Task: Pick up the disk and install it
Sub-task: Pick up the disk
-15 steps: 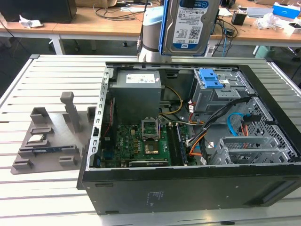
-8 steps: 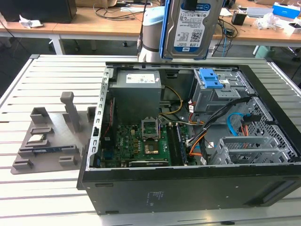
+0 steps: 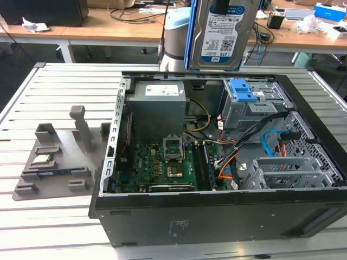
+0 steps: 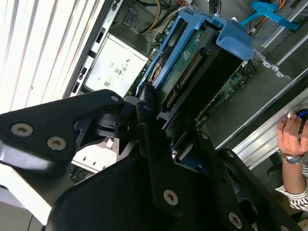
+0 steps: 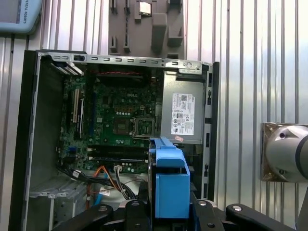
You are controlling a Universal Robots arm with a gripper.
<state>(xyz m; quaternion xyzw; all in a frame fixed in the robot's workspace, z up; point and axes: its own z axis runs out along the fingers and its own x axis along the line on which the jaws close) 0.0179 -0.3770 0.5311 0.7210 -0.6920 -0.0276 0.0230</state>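
1. The tool (image 4: 174, 114) is closed on the disk (image 3: 219, 32). Its black fingers (image 4: 153, 144) press the drive from both sides.
2. In the exterior view the disk hangs upright in the air over the far side of the open computer case (image 3: 217, 216). Its white-and-blue label faces the camera.
3. In the first wrist view the drive's blue bracket (image 5: 168, 192) sits between the fingers. The motherboard (image 5: 115, 120) and the power supply (image 5: 183, 115) lie below it inside the case.
4. A grey metal cage (image 3: 245, 91) with a blue latch sits in the case's far corner, toward the exterior view's right and below the raised disk.
5. The case lies on its side on the slatted table (image 3: 54, 81). A grey fixture (image 3: 54, 162) stands just beside it on the exterior view's left and holds a small square chip (image 3: 42, 160).
6. In the second wrist view a person's hand (image 4: 291, 137), with a wristwatch and a striped sleeve, rests by the edge of the case.
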